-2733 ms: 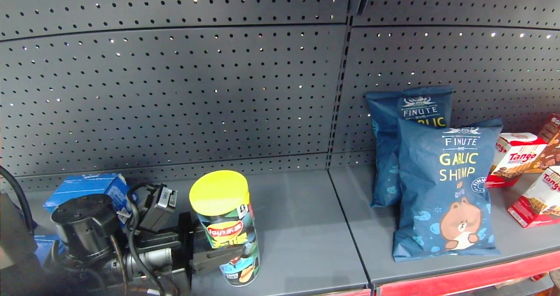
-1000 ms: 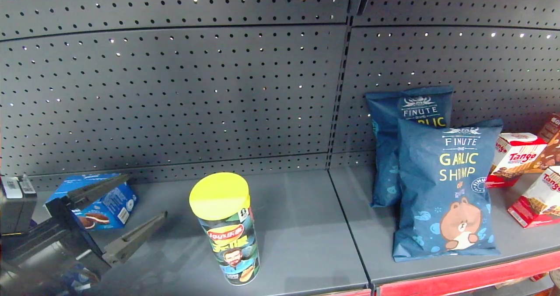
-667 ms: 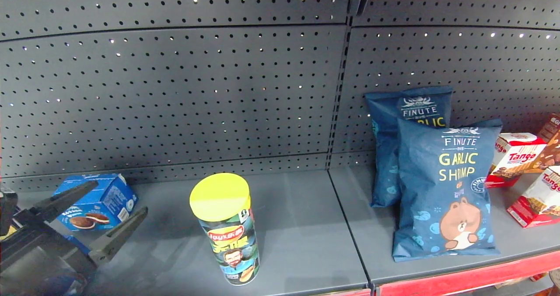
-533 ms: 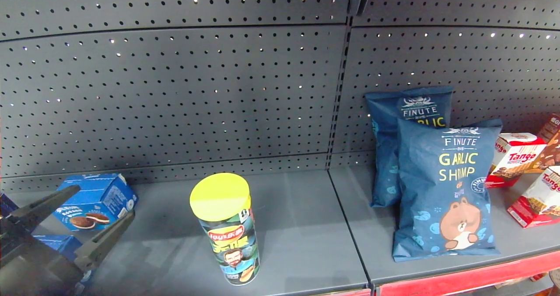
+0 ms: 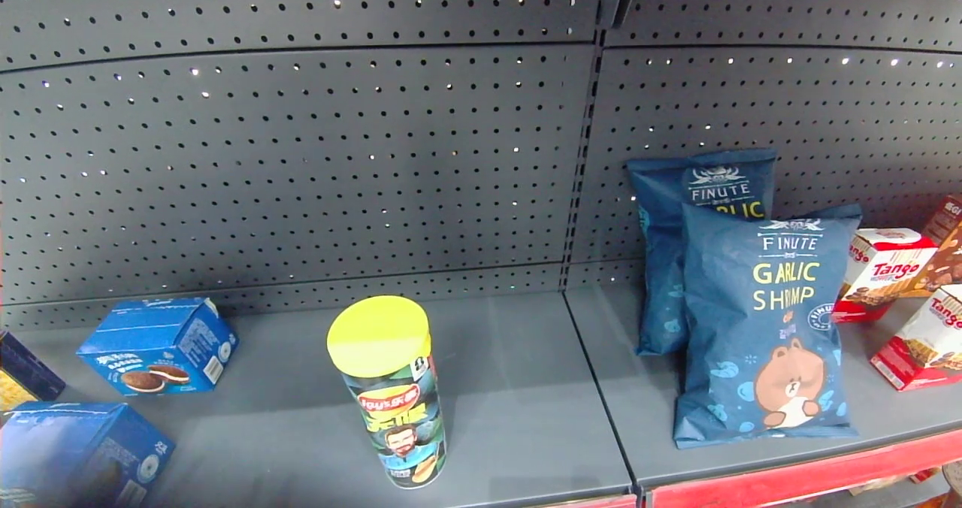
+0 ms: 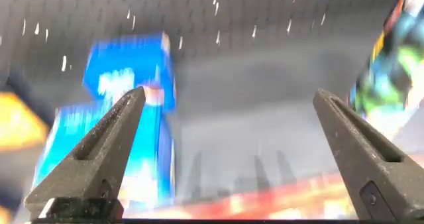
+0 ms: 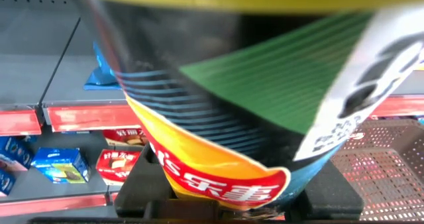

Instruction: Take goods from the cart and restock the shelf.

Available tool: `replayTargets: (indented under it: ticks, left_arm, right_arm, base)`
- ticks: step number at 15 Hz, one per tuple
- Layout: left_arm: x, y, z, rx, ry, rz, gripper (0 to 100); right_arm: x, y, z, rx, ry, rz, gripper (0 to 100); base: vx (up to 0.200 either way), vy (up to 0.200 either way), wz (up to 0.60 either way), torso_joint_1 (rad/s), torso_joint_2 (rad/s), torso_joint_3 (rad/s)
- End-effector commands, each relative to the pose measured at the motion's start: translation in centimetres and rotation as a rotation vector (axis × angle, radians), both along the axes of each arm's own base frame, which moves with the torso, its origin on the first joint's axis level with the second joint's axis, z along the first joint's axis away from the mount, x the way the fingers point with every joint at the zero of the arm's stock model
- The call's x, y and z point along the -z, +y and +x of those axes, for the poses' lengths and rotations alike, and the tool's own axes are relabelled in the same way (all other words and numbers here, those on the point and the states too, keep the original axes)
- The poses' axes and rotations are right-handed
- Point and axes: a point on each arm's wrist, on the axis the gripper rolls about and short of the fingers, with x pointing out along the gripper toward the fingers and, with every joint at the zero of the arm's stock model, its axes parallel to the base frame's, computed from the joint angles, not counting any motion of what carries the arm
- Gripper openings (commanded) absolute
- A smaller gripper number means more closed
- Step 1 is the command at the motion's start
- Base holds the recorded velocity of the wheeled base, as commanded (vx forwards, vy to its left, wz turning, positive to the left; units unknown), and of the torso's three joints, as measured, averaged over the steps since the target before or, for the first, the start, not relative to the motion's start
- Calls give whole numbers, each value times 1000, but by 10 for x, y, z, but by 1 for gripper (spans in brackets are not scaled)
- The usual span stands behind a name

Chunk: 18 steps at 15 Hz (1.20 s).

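Clasping can (image 7: 218, 85): right end effector (image 7: 235, 201).

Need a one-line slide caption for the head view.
Shelf: upright yellow-lidded chip can at centre, blue cookie boxes to its left, two blue snack bags and red-and-white wafer boxes to its right.

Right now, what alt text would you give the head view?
A can with a yellow lid stands upright near the front of a grey shelf. Blue boxes lie to its left; two blue bags and red-and-white boxes sit to its right, before a pegboard.
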Motion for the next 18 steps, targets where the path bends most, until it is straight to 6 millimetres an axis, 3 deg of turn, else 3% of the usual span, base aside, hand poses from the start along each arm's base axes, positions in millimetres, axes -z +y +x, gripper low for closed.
replayTargets:
  ticks: [1, 4, 7, 10, 12, 16, 18]
  left_arm:
    - [5, -4, -50, -64, -111, -6, 100]
    - [19, -1, -54, -196, -81, -12, 100]
    - [58, 1, -44, -256, 38, 40, 100]
    - [59, 1, -44, -239, 45, 28, 100]
    - [63, -2, -44, -118, 88, 11, 100]
    - [64, -2, -44, -125, 95, -2, 100]
    - [64, -2, -44, -125, 95, -2, 100]
  right_arm:
    - [-1, 0, -1, -1, -5, 0, 0]
    - [0, 0, 0, -4, -1, 0, 0]
    - [1, 0, 0, -5, 2, -2, 0]
    - [0, 0, 0, -15, 1, -6, 0]
    - [1, 1, 0, -50, 4, -6, 0]
    - [0, 2, 0, -82, -2, -13, 0]
    - [-17, 0, -5, -145, -31, -10, 0]
  base:
    - [0, 0, 0, 0, 0, 0]
    - [0, 0, 0, 0, 0, 0]
    - [0, 0, 0, 0, 0, 0]
    - [0, 0, 0, 0, 0, 0]
    - [0, 0, 0, 0, 0, 0]
    - [0, 0, 0, 0, 0, 0]
    - [0, 0, 0, 0, 0, 0]
